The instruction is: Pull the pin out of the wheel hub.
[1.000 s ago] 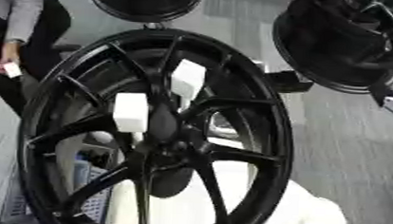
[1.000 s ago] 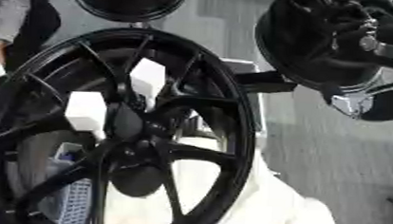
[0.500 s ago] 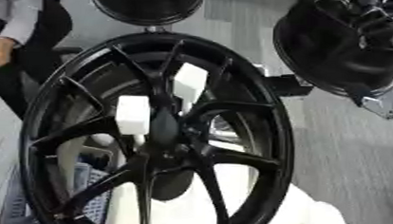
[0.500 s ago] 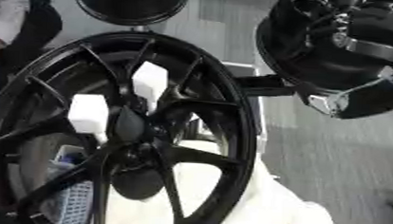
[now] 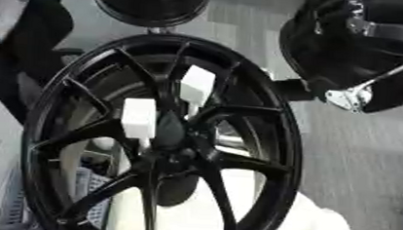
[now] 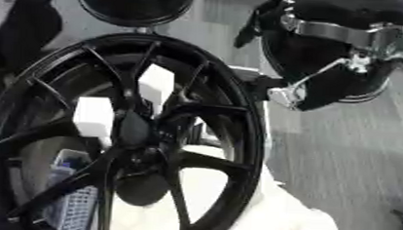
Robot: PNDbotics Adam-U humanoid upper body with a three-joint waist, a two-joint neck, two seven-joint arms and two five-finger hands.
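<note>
Wheel [image 5: 264, 119], black, multi-spoke, lies face up and fills the left and centre of both views, its rim running from near the top edge down to the bottom edge. Hub [image 5: 172, 135] sits at the centre of the spokes, slightly left of the frame's middle in the left eye view. Two white block-shaped pieces project at the hub area: one [image 5: 139, 118] just left of the hub, in front of a spoke, and a second [image 5: 197, 85] above and to the right of it, between two upper spokes. Which of these is the pin cannot be determined; both remain seated at the wheel. White cloth or padding [image 6: 277, 218] lies behind the lower spokes and extends to the lower right. Grey floor [image 5: 356, 158] occupies the right side.

Right arm [image 6: 345, 35] enters from the upper right corner, black with a silver band and a silver bracket [image 6: 295, 92] near its lower end. It is well apart from the hub and just beside the wheel's upper right rim. Fingers of the right hand are open. Left hand appears in neither view.
</note>
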